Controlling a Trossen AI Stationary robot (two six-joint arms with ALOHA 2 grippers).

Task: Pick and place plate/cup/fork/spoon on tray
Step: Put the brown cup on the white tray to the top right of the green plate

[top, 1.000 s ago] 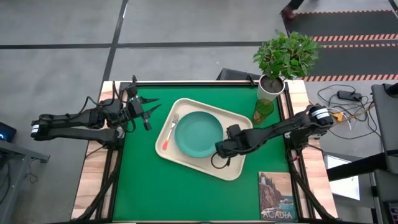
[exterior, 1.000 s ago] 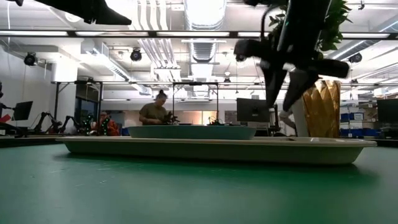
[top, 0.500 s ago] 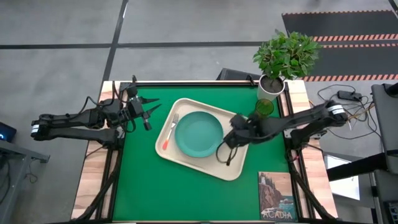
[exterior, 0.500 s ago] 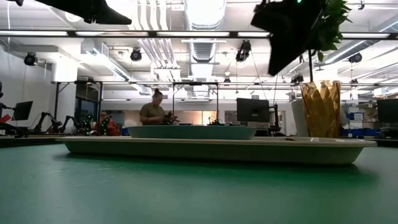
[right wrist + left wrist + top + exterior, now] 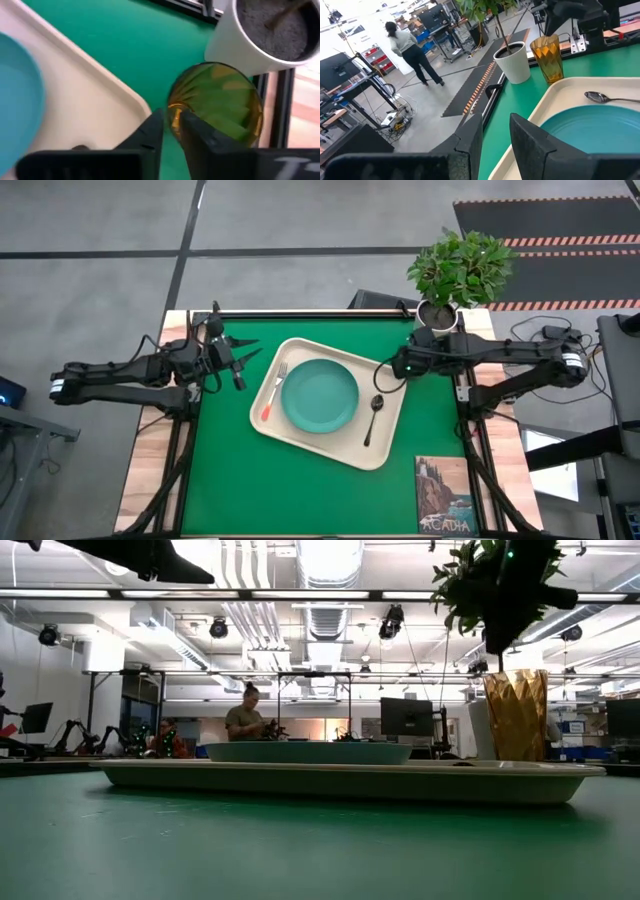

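Right hand has left the spoon on the tray, narrow fingers straddling the cup's rim.

A grey concrete floor surrounds the counter, crossed by dark seams. A black floor mat edged with orange-striped tape lies at the far right. In the low view, the room beyond is an open workshop: white ducts and pipes run under the ceiling, long strip lights glow, and a dark monitor stands on a distant bench. A person stands far back there.
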